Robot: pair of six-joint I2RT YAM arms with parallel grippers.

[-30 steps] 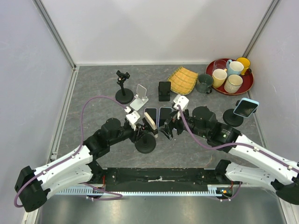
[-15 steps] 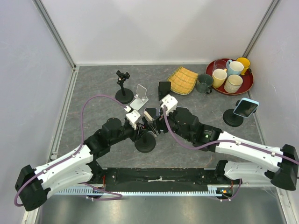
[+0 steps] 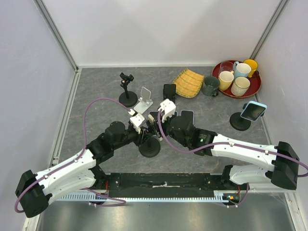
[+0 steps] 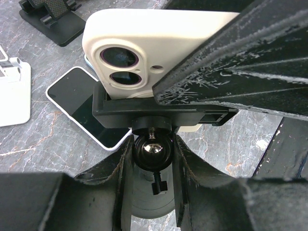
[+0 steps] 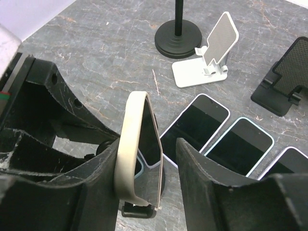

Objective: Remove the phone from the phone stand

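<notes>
A cream-cased phone (image 4: 144, 43) stands on edge in the black clamp of a phone stand (image 4: 144, 113) with a round black base (image 3: 150, 148). My left gripper (image 4: 151, 154) is shut on the stand's ball joint just below the clamp; in the top view its fingers sit just behind the base. My right gripper (image 5: 144, 163) straddles the phone (image 5: 132, 154) from the right. One finger lies against its cream back. The other stands a small gap off the screen, so the jaws are open around it. In the top view the right gripper (image 3: 156, 126) partly covers the phone.
Three phones lie flat beside the stand (image 5: 197, 125) (image 5: 240, 144) (image 3: 186, 114). Behind are a white folding stand (image 3: 143, 101), a black pole stand (image 3: 127, 91), a black cradle (image 3: 169, 93), a bamboo mat (image 3: 188, 82), a green mug (image 3: 210, 85), a red tray (image 3: 253, 89) of cups and a stand with a blue phone (image 3: 252, 111).
My right arm has swung left over the stand, and its jaws have narrowed around the cream phone. The left gripper has kept its hold on the stand.
</notes>
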